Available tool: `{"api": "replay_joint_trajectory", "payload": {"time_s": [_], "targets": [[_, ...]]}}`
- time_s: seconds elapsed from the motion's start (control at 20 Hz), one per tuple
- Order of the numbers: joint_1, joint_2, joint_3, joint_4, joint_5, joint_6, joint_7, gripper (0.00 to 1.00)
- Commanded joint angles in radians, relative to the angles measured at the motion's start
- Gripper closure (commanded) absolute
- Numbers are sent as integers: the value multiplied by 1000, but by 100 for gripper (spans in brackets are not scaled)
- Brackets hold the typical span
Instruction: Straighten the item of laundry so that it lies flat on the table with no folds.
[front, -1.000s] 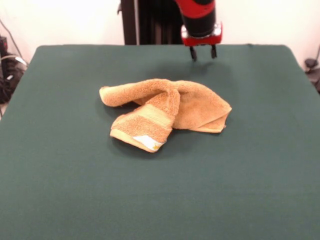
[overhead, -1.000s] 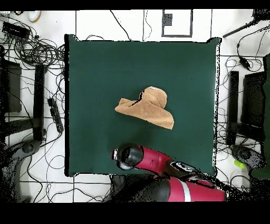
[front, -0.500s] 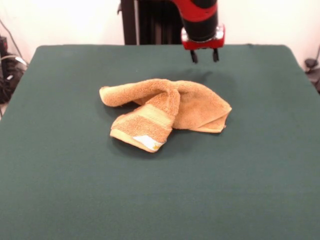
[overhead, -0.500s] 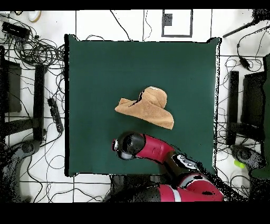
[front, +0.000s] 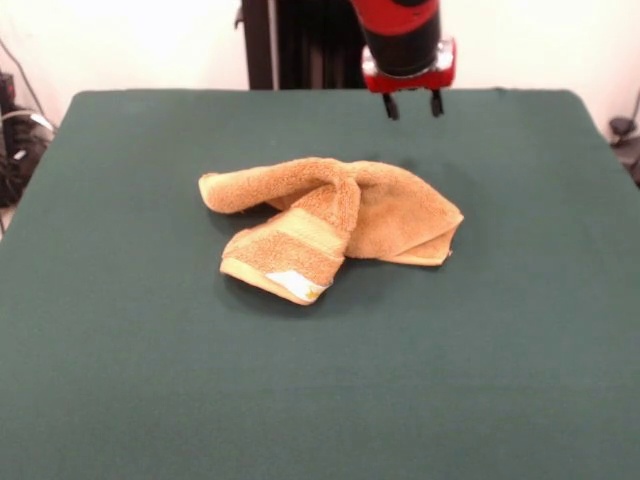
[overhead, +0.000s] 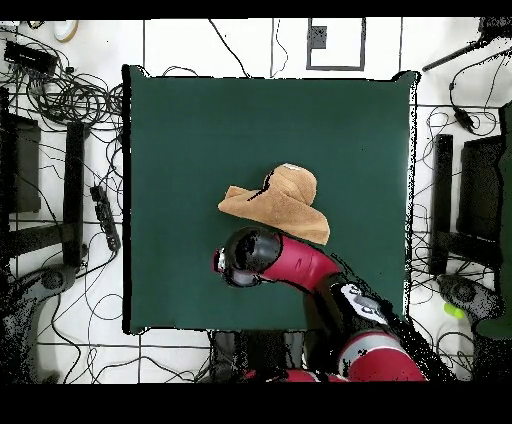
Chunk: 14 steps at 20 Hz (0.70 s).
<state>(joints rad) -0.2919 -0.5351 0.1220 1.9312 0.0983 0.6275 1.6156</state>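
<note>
On my front feed the worktop (front: 120, 380) filled nearly the whole frame, dark green and much bigger than the towel (front: 330, 222), which lay crumpled a little above the middle. Its left end was a rolled arm of orange-tan terry reaching out to the left. From there the cloth folded over itself and dropped toward me as a flap carrying the paler stripe (front: 300, 235), with the white tag (front: 297, 285) at the flap's lowest corner. Further right the towel spread into a flatter, doubled lobe that ended in a turned-up corner on the right. Above and behind that right part hung the gripper (front: 411, 104), under the red and black arm (front: 400, 35), clear of the cloth and not touching it. Its two dark fingers (front: 390, 106) pointed down and stood spread, with a gap between them and nothing held. On the overhead feed the towel (overhead: 283, 203) sat near the worktop's (overhead: 180, 130) centre, and the arm's (overhead: 300, 265) head hung just beside its lower edge, hiding the fingers from that camera.
</note>
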Motion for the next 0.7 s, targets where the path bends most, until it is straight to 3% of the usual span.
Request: {"api": "replay_joint_trajectory", "payload": {"time_s": [0.05,0.2,0.45,0.7], "targets": [[44,-27,-20,-149,27,126,201,0],[6,15,-4,-171,28,76,165,0],[5,54,-17,-263,25,133,169,0],[26,176,-41,-370,36,-2,200,0]]}}
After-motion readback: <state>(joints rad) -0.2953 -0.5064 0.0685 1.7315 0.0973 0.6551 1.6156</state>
